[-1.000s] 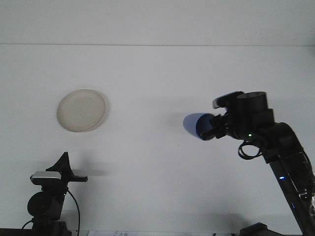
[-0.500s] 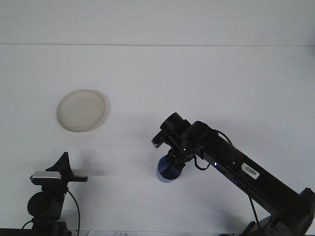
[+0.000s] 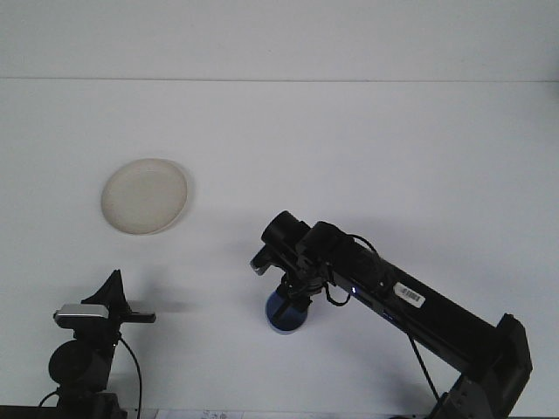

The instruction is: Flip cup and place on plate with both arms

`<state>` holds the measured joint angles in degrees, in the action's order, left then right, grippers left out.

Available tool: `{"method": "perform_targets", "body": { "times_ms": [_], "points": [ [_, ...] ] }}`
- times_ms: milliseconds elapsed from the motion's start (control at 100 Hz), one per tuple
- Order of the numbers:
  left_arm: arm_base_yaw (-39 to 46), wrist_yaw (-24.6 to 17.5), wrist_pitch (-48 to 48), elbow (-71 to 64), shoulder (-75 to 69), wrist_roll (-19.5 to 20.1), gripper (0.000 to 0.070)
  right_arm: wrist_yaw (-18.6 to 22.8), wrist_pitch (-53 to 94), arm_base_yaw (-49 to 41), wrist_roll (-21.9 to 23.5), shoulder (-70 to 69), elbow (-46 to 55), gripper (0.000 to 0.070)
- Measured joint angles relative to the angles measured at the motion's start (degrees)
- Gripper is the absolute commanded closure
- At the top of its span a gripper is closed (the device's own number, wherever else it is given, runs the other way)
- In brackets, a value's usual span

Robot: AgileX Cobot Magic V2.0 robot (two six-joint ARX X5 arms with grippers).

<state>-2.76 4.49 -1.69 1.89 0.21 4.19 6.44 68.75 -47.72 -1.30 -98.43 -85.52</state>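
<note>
I log the right gripper (image 3: 289, 301) clamped on the blue cup (image 3: 285, 316), which sits low on the table (image 3: 367, 148) beneath it, plate (image 3: 144, 195) well off up-left, left gripper (image 3: 112, 292) finger state indeterminate.

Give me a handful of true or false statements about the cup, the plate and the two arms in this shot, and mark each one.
1. The blue cup sits on the plate. False: it is on the table, right of the plate and nearer the robot.
2. The right gripper is at the cup. True.
3. The plate has nothing on it. True.
4. The left gripper is over the plate. False: it sits low at the left edge, apart from the plate.
5. The plate is blue. False: it is off-white.
</note>
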Motion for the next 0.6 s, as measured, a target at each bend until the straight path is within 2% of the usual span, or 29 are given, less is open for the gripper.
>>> {"method": "perform_targets", "body": {
  "times_ms": [50,100,380,600],
  "points": [
    [0.00,0.00,0.00,0.00,0.00,0.00,0.0685,0.00,-0.09,0.00,0.00,0.00,0.00,0.0275],
    [0.00,0.00,0.00,0.00,0.00,0.00,0.0685,0.00,-0.09,0.00,0.00,0.00,0.00,0.0235],
    [0.00,0.00,0.00,0.00,0.00,0.00,0.0685,-0.04,-0.33,0.81,-1.36,1.27,0.00,0.0233],
    [0.00,0.00,0.00,0.00,0.00,0.02,0.0685,-0.63,-5.33,3.52,-1.51,16.57,0.00,0.0234]
  ]
}}
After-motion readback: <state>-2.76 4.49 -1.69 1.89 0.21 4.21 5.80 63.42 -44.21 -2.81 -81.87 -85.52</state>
